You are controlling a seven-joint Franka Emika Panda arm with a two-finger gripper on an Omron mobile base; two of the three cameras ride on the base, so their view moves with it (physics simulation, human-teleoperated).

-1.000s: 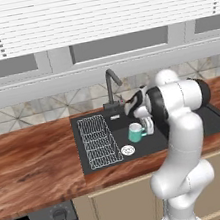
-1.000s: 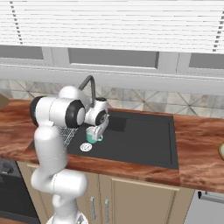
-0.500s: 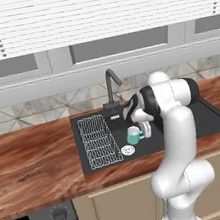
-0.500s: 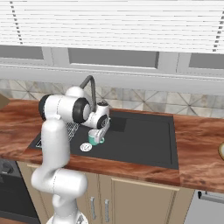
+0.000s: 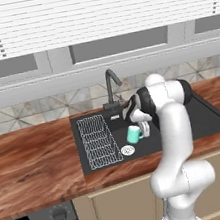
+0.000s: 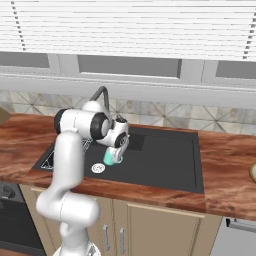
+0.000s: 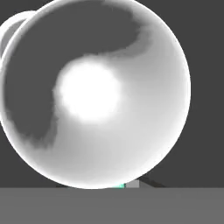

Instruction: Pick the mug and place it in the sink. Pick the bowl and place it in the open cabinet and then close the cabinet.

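The mug [image 7: 94,94] is seen from above by the hand camera, its pale inside close below. The gripper [image 5: 144,127] is clenched on the mug's handle, low inside the sink [image 5: 212,115], near the drain [image 5: 128,150]. If released while tilted, the mug could be tipped over. Farther off, the bowl [image 6: 253,172] is left waiting on the counter.

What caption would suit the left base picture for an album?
White robot arm lowers a teal mug, clamped in its gripper, into the black sink beside the wire rack.
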